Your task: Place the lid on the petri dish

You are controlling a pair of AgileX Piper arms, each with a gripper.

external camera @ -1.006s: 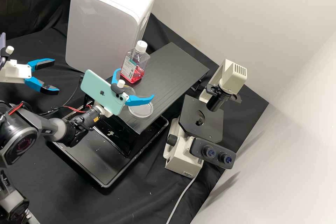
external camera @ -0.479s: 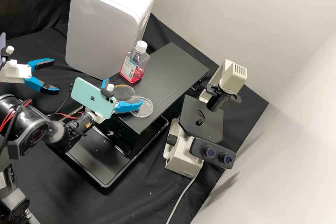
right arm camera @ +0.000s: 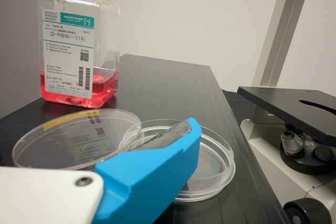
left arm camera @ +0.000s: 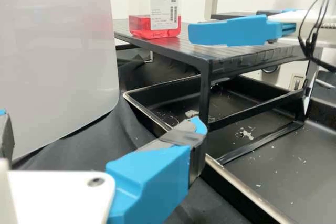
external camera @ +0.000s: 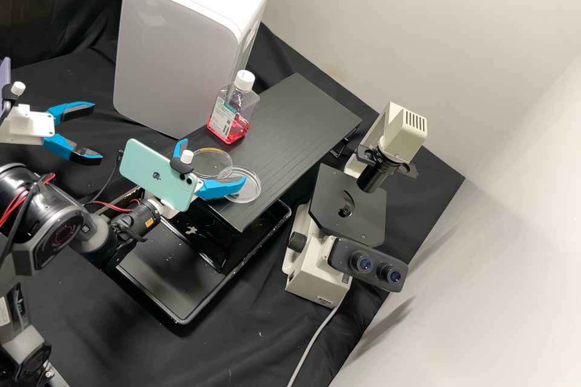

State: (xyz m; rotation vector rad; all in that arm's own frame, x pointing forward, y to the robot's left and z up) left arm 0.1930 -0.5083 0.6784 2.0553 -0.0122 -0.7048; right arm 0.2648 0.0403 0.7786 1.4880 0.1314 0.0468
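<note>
A clear petri dish (external camera: 244,185) (right arm camera: 210,161) lies open on the black ribbed platform (external camera: 296,118). Its clear lid (external camera: 213,157) (right arm camera: 79,137), with a yellow strip, lies beside it, edge against the dish rim. My right gripper (external camera: 210,164) is open and low over the platform, one blue finger (right arm camera: 152,171) between lid and dish, the other on the lid's far side. My left gripper (external camera: 92,132) hangs open over the bench to the left, holding nothing; one of its fingers (left arm camera: 157,177) shows in the left wrist view.
A bottle of red liquid (external camera: 231,112) (right arm camera: 79,56) stands on the platform behind the lid. A large white box (external camera: 181,36) is behind it. A black tray (external camera: 181,278) (left arm camera: 262,150) lies under the platform. A microscope (external camera: 357,205) stands to the right.
My right gripper has come down and back to the left, from above the dish to around the lid. The left arm has stayed put.
</note>
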